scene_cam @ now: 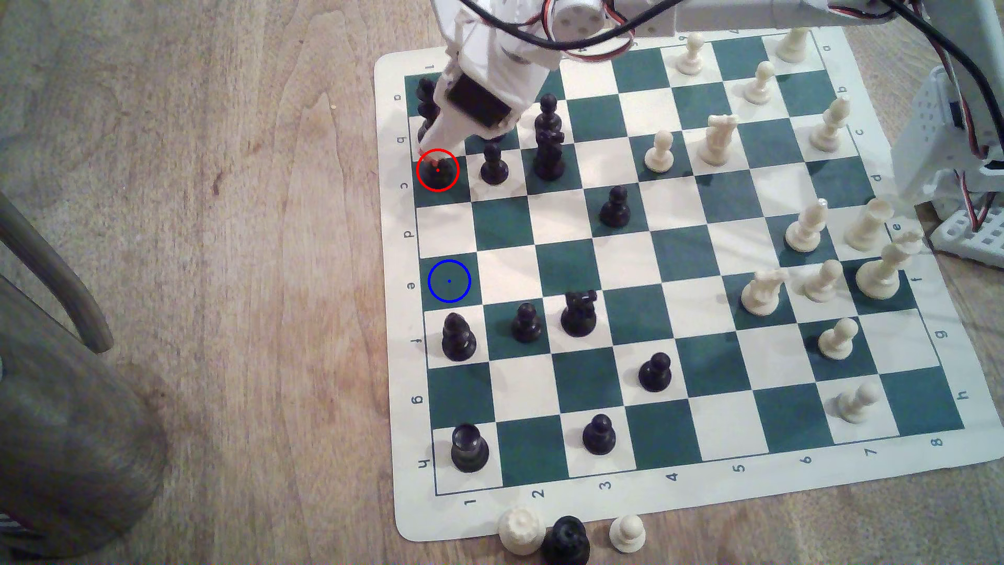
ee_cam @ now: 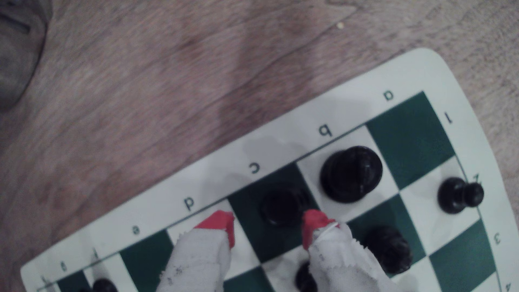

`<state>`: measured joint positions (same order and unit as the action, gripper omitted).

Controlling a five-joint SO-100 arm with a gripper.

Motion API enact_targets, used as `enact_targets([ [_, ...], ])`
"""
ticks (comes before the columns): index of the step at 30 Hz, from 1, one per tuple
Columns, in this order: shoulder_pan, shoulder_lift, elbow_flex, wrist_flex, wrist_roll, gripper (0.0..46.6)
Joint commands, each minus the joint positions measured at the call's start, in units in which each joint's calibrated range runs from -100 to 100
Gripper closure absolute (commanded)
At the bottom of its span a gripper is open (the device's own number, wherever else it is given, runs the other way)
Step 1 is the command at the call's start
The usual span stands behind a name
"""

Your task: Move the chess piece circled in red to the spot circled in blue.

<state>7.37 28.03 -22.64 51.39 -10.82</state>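
The black rook (scene_cam: 438, 171) stands inside the red ring on a green square at the board's edge, at the exterior view's left. My gripper (scene_cam: 430, 156) comes down on it from above and behind. In the wrist view the rook (ee_cam: 280, 206) sits just past the two red-tipped, cloth-wrapped fingers (ee_cam: 222, 224), which stand apart on either side of it; the gripper (ee_cam: 269, 228) is open and I see no contact. The blue-ringed green square (scene_cam: 449, 281) lies two squares nearer along the same edge column and is bare.
Black pieces crowd the rook: one on the adjoining square behind it (ee_cam: 351, 174), a pawn (scene_cam: 494, 163) beside it, and tall pieces (scene_cam: 548, 141) further in. Another black piece (scene_cam: 459, 337) stands just past the blue ring. Captured pieces (scene_cam: 565, 538) lie off the board's near edge.
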Motion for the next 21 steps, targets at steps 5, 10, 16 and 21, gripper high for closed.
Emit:
enact_targets([
  [5, -0.2, -1.7, -4.1, 0.0, 0.0, 33.2],
  [10, -0.5, 0.6, -4.1, -1.1, 0.1, 32.6],
  [16, -0.2, 1.6, -4.6, -1.8, 0.2, 32.3],
  [21, 0.0, 1.7, -4.0, -3.2, 0.2, 32.2],
])
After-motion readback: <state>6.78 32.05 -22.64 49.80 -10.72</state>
